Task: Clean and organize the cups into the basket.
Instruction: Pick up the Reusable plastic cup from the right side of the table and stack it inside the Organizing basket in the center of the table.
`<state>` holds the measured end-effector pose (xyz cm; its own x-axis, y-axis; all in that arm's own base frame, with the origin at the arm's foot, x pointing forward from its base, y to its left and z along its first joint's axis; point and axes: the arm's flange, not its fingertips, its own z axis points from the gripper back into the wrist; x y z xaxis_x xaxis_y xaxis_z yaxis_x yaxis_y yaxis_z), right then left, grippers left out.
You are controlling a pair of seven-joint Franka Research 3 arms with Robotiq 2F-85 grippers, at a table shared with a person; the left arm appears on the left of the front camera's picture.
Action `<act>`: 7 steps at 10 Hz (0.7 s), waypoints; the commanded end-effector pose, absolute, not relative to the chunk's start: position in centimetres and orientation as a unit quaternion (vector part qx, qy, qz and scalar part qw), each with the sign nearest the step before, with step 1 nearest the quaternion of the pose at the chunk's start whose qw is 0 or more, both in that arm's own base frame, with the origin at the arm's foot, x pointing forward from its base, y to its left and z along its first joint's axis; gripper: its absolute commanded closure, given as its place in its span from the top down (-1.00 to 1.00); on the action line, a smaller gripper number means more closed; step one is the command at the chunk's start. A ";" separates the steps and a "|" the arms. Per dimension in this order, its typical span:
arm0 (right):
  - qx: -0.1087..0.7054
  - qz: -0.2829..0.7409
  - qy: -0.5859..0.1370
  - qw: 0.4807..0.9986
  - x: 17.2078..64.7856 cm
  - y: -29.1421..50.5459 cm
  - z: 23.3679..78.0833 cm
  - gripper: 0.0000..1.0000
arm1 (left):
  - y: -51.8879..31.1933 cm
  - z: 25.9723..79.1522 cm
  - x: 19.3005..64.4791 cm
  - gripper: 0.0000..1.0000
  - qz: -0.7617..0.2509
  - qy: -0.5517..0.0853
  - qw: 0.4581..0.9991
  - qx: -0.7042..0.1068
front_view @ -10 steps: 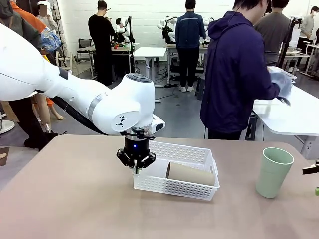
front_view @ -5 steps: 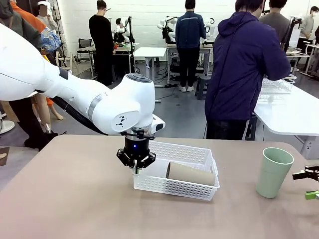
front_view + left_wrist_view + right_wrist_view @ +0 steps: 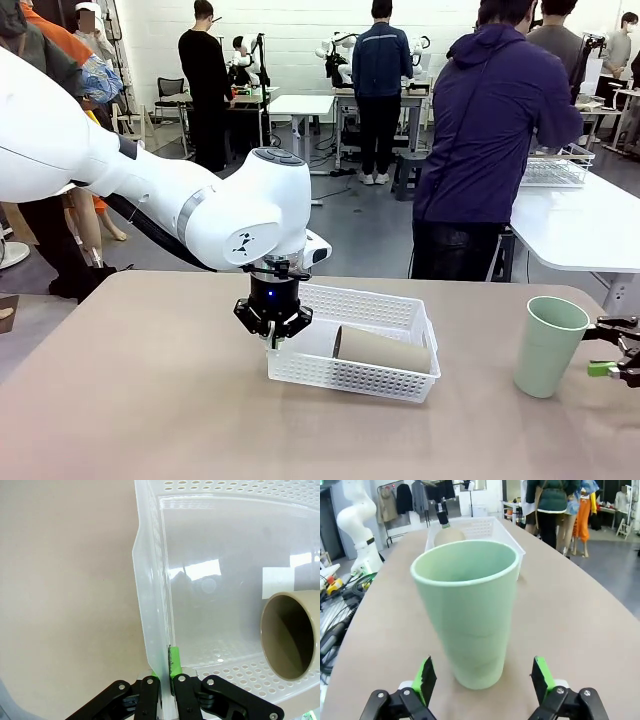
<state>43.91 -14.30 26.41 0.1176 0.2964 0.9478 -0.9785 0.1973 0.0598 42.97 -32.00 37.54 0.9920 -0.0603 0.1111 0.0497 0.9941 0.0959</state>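
1. Pinching basket (image 3: 350, 385) wall with left end effector (image 3: 165, 672); brown cup (image 3: 385, 350) lying inside.
2. Facing upright green cup (image 3: 467, 610) on table (image 3: 150, 400), right end effector (image 3: 483, 676) wide; risk of tipping through off-centre closing.

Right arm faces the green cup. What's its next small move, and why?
Probably ease the right gripper forward until its open jaws flank the mint-green cup, then close. The cup stands upright on the table, centred ahead of the jaws but not yet between them; the left gripper is shut on the basket wall.
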 end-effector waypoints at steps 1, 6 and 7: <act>0.402 0.487 -0.432 0.644 45.6 -12.9 25.8 1.00 | -32.0 37.6 42.9 -1.00 -0.029 -0.058 0.997 0.046; 0.440 0.489 -0.401 0.637 45.9 -10.6 24.4 1.00 | -32.0 37.6 42.9 -1.00 -0.029 -0.058 0.997 0.046; 0.443 0.490 -0.398 0.637 46.0 -10.2 24.2 1.00 | -32.0 37.6 42.9 -1.00 -0.029 -0.058 0.997 0.046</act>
<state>45.22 -10.36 24.09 0.1792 0.2741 0.9449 -0.9800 0.1348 0.1467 42.97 -32.00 37.54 0.9920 -0.0603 0.1111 0.0496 0.9941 0.0959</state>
